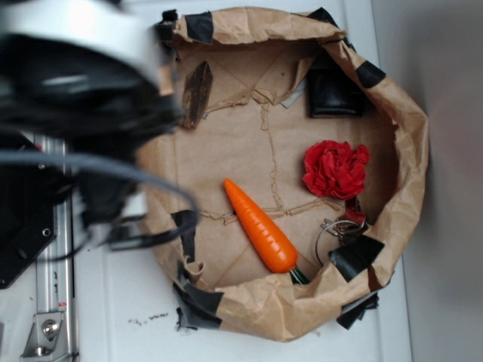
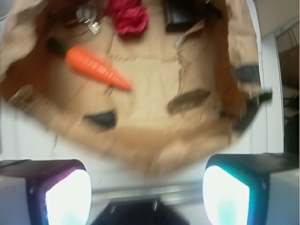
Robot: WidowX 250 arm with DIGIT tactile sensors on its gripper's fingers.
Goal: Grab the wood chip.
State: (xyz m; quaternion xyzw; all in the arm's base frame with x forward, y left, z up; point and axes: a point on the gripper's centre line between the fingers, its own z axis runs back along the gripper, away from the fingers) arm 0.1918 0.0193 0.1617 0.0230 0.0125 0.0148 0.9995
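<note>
Spread wide with nothing between them, the jaws of the gripper (image 2: 147, 187) show in the wrist view as two bright pads at the bottom edge, over the white surface just short of the paper tray (image 2: 236, 42). In that blurred view the wood chip (image 2: 189, 101) lies on the brown paper floor, right of centre, with the carrot (image 2: 96, 68) to its left and farther off, and a red cloth (image 2: 127, 18) and a black wallet (image 2: 183, 16) at the far edge.

From the exterior view, the arm is a dark blur at upper left and its fingers cannot be made out. The chip (image 1: 197, 92) lies at the tray's (image 1: 411, 151) upper left, beside the wall. The carrot (image 1: 260, 226) sits centre-low, the cloth (image 1: 336, 169) right, the wallet (image 1: 332, 92) upper right, and a key ring (image 1: 338, 228) below the cloth.
</note>
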